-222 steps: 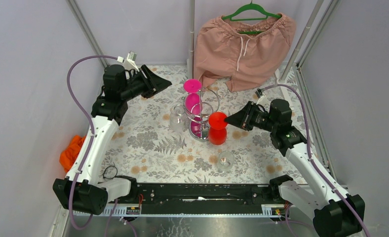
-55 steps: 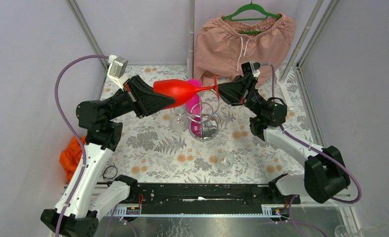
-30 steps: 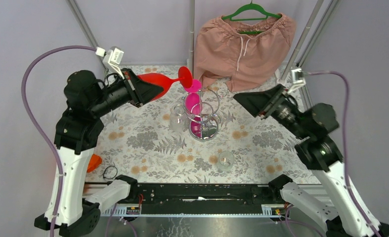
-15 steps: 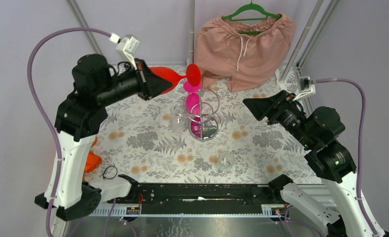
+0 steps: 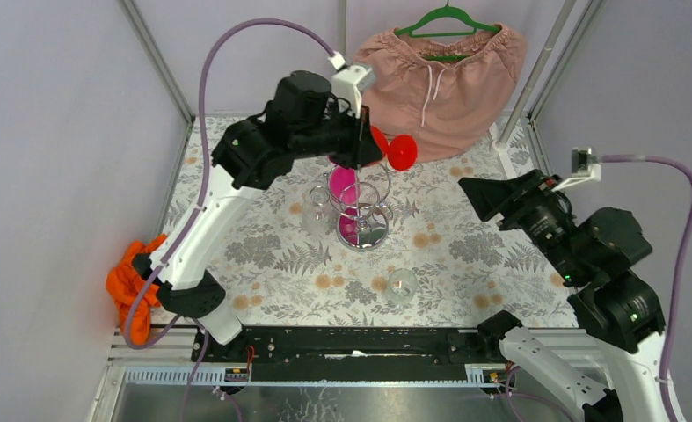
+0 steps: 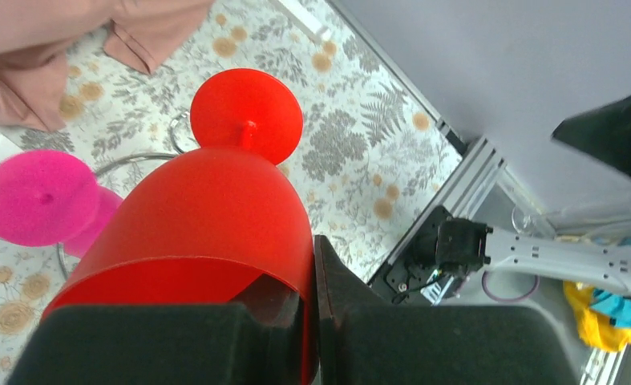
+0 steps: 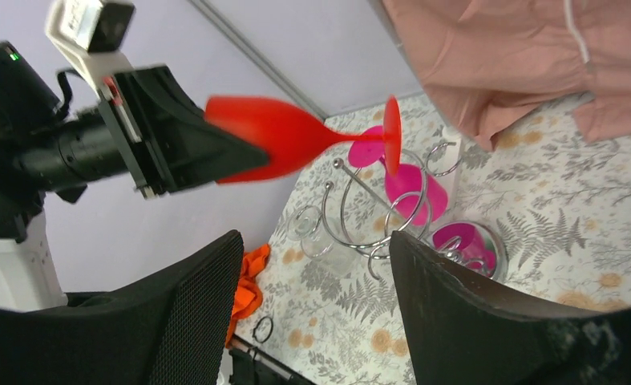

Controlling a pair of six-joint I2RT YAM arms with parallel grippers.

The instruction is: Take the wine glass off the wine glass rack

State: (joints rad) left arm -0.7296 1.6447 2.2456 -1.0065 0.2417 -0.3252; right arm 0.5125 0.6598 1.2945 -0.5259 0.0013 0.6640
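The red glass [image 6: 208, 208] is already off the rack [image 5: 360, 207]. It lies on its side in the air, above and just behind the wire rings, with its foot pointing toward the right arm. The left tool [image 6: 310, 321] is nearly closed, pinching the bowl wall at the rim. The right tool [image 7: 316, 241] is wide open, holds nothing and sits well off to the side. What is left, I judge, is setting the glass down. A rim pinch is thin, so the wrist should turn slowly until the foot faces down. The glass then needs to be carried clear of the rings and the pink glass [image 5: 343, 185] hanging there. It should be lowered onto bare bench [image 5: 263, 255], away from the clear glass [image 5: 402, 283], and released only once the foot sits flat.
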